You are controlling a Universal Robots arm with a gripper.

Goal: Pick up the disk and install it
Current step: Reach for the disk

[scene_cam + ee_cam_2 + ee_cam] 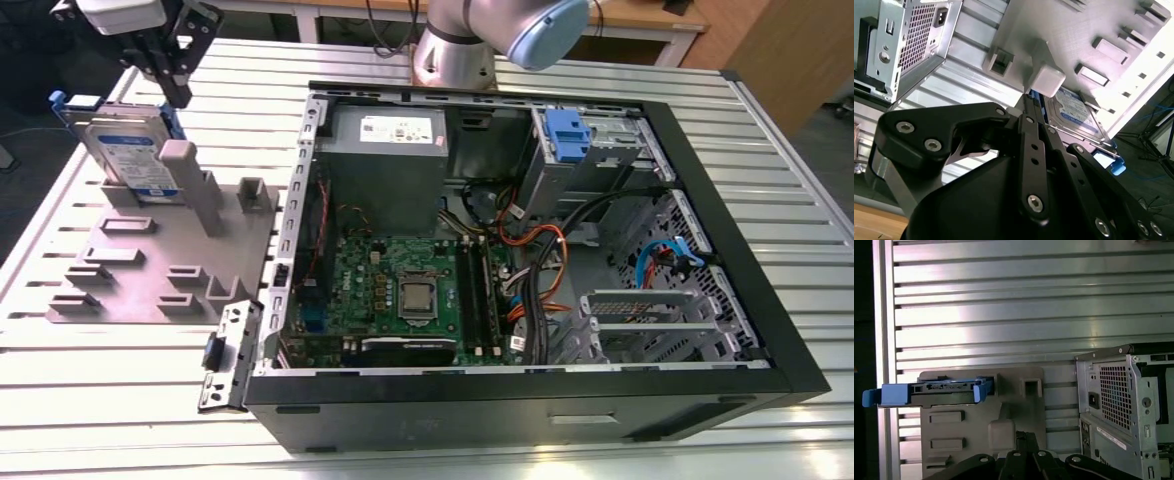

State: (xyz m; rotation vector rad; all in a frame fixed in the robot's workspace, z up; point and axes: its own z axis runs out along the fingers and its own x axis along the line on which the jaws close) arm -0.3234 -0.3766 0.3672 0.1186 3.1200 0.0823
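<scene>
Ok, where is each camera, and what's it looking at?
Exterior view: off the arm, high up, looking down on the open computer case; shows arm and gripper.
First wrist view: on the wrist, looking past the gripper at the disk, edge-on.
Second wrist view: on the wrist, looking along the gripper at the disk's label.
All three share the disk.

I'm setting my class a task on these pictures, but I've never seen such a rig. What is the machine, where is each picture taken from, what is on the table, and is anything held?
It is one grey robot arm at a ribbed aluminium table. The exterior view looks over the scene; both wrist views come from cameras riding on the arm. On the table sit an open black computer case and a grey holder plate. The disk, a flat silver hard drive in a blue carrier, stands upright in that holder. The black gripper hovers above the holder beside the disk, shut and empty.
</scene>
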